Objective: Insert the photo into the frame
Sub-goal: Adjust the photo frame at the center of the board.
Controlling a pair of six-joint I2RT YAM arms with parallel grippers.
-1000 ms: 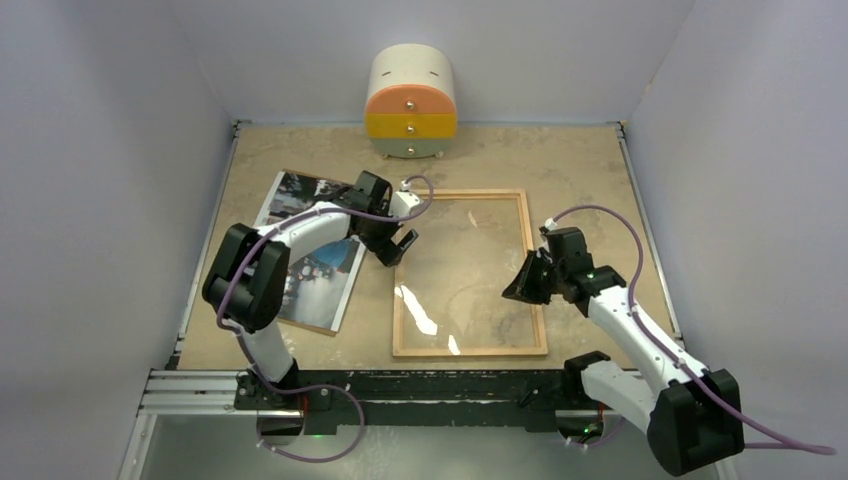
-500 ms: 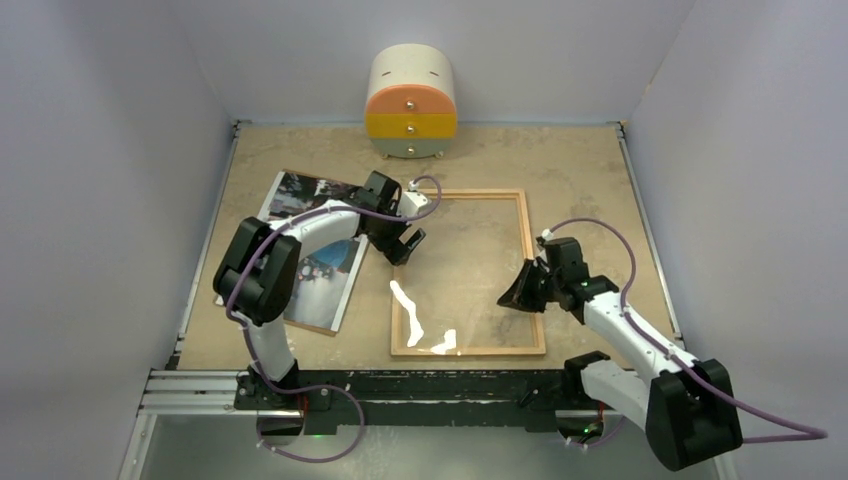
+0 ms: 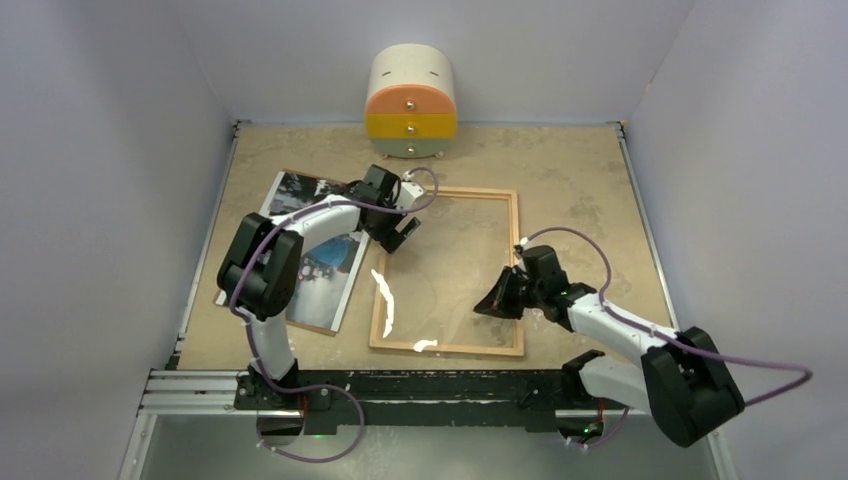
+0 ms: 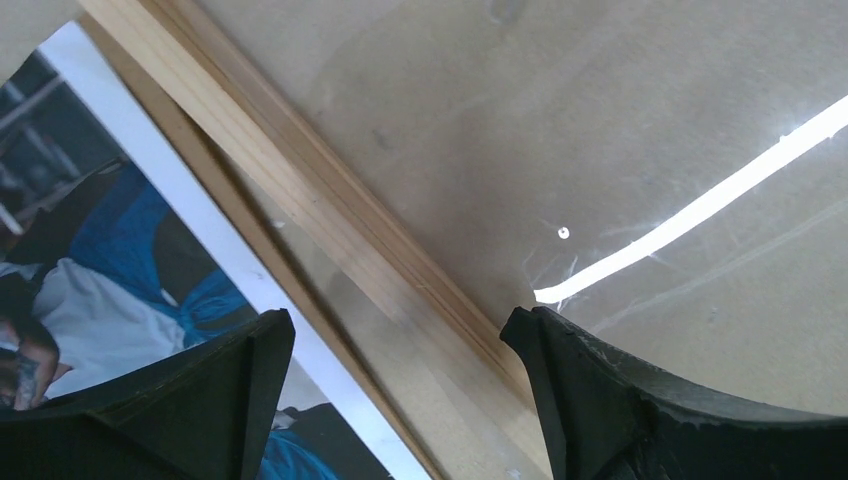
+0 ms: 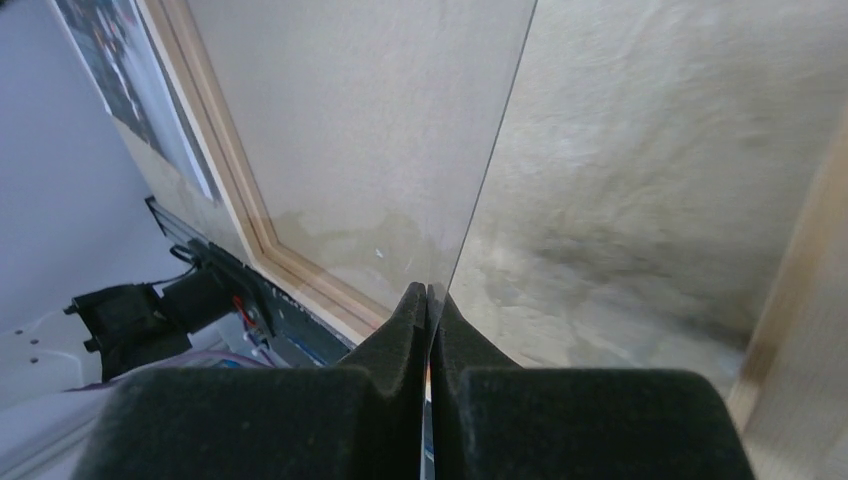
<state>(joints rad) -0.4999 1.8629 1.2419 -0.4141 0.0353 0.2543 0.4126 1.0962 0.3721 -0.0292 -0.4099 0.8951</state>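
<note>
The left gripper point(image 3: 398, 232), jaws spread, is hovering over the left rail of the frame point(image 3: 446, 349). The photo point(image 3: 322, 272) is lying just leftward, long axis near-to-far (left arm nearer) — the right gripper point(image 3: 497, 300) is pinching the clear pane point(image 3: 450, 265).

Swung the right tool point(image 3: 488, 305) leftward and back toward its own base (the clear pane point(image 3: 450, 280) carried along in its pinch). Slid the frame point(image 3: 480, 351) left along with it, slightly skewed, closer to the photo point(image 3: 325, 275). Nudged the left tool point(image 3: 400, 238) a touch away from its base, jaws narrowed a little, straddling the frame's left rail.
</note>
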